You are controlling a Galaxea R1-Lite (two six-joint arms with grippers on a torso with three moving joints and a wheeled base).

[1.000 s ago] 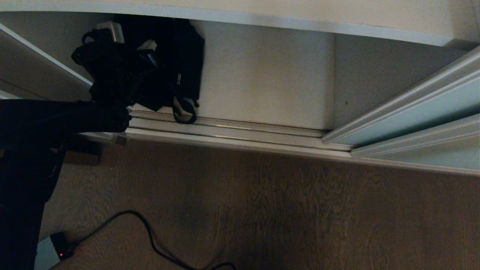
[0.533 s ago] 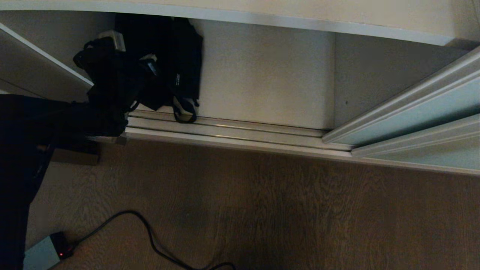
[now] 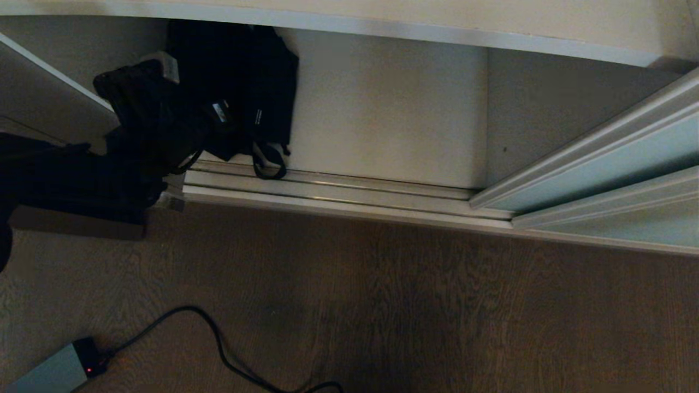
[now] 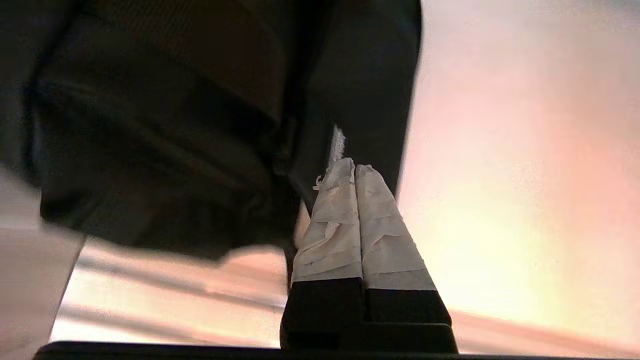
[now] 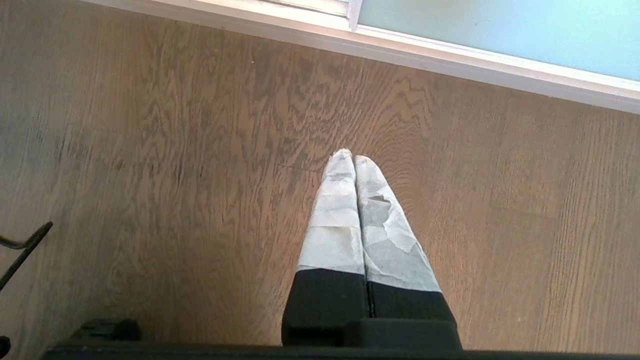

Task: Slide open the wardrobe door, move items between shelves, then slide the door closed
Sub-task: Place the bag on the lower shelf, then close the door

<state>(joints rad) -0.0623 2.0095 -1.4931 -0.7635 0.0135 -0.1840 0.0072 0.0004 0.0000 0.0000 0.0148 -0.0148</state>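
Wardrobe, lower bay, door (image 3: 606,164) slid aside to the right: mint frosted glass in a cream frame, seen too from the right wrist (image 5: 500,35). Bag (image 3: 240,87): black, soft, slumped in the left corner of the bay on the bottom shelf (image 3: 382,120), reaching up under the shelf above (image 3: 382,27); a strap loop (image 3: 267,164) hangs over the floor track (image 3: 338,191). A small white label shows on its fabric. Left gripper (image 4: 354,170): taped fingers pressed flat together, tips against a dark fold of the bag (image 4: 165,150) beside a white tag; whether any cloth is pinched between them cannot be told. From the head view the left arm (image 3: 82,174) reaches in from the left edge into the bay, its dark wrist overlapping the bag. Right gripper (image 5: 353,157): fingers closed on nothing, hanging above the wood floor (image 5: 175,175) near the door's lower rail. Floor item: black cable (image 3: 218,344) running to a small grey box (image 3: 54,374) with a red light.
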